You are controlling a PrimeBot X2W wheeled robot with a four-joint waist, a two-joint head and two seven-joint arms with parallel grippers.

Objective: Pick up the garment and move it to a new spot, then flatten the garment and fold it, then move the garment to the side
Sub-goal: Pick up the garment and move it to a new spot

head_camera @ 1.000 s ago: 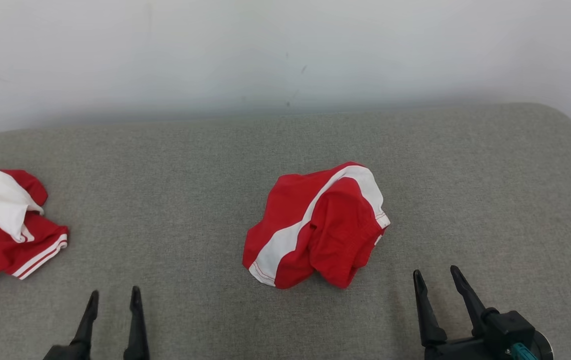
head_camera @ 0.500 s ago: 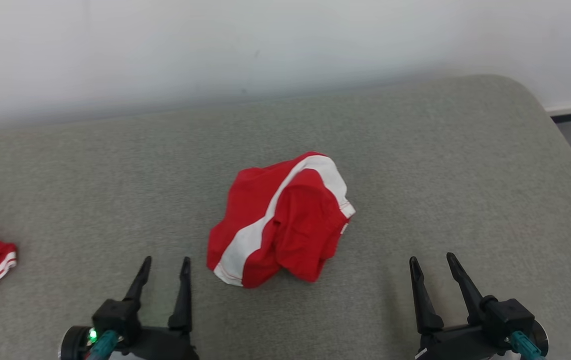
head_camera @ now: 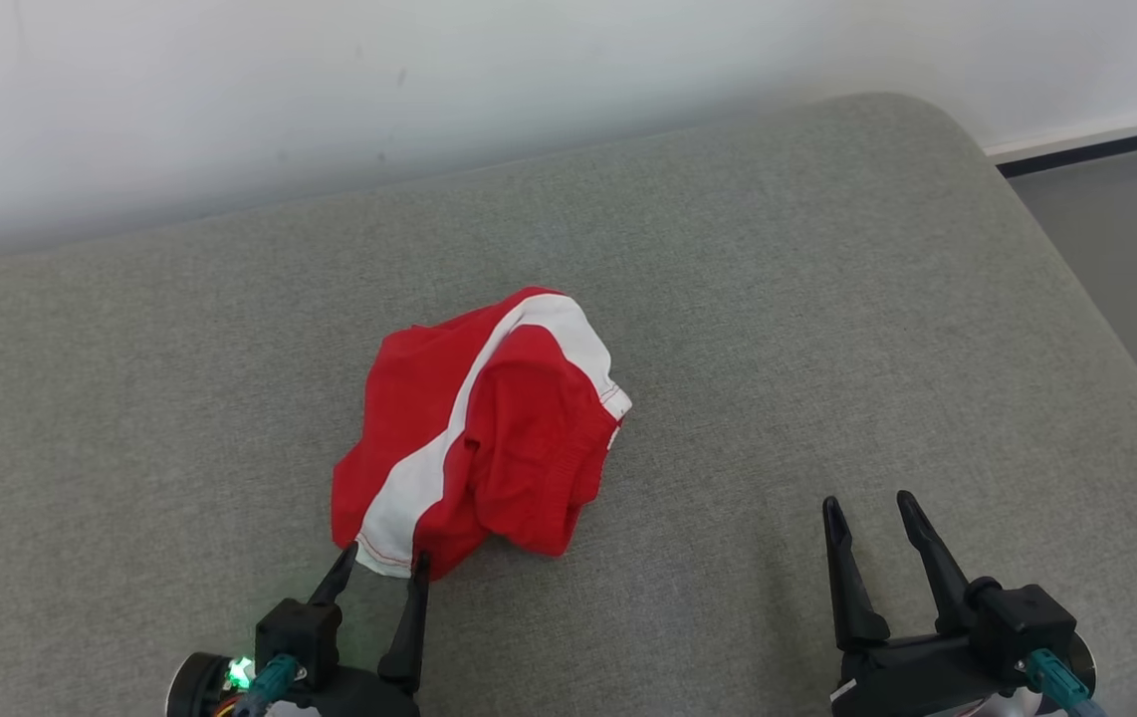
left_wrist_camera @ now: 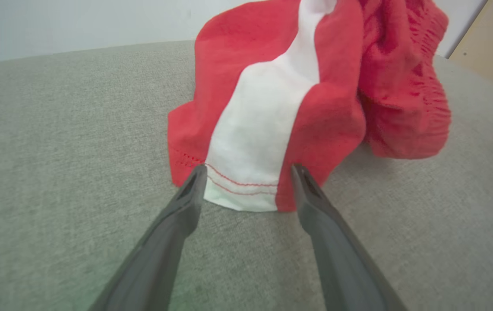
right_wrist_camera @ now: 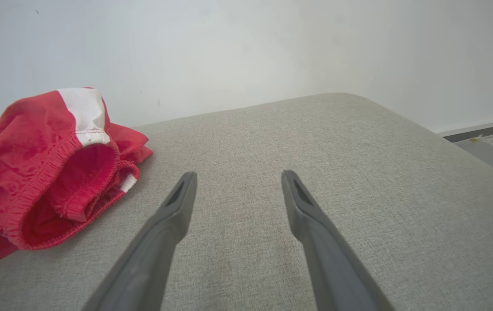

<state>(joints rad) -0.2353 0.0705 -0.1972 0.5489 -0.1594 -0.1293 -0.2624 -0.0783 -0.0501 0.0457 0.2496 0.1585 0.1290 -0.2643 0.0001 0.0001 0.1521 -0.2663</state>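
I see my left gripper [head_camera: 384,558] spread wide, tips straddling the near white hem of the red shorts [head_camera: 519,438].

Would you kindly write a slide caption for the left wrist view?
Open left gripper frames the white-striped hem of the crumpled red garment on a grey cushion.

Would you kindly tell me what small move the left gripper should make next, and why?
Probably ease the left gripper slightly forward and close on the white-striped hem of the red shorts: its open fingers flank that hem at the near edge, while the right gripper hovers open, apart from the cloth.
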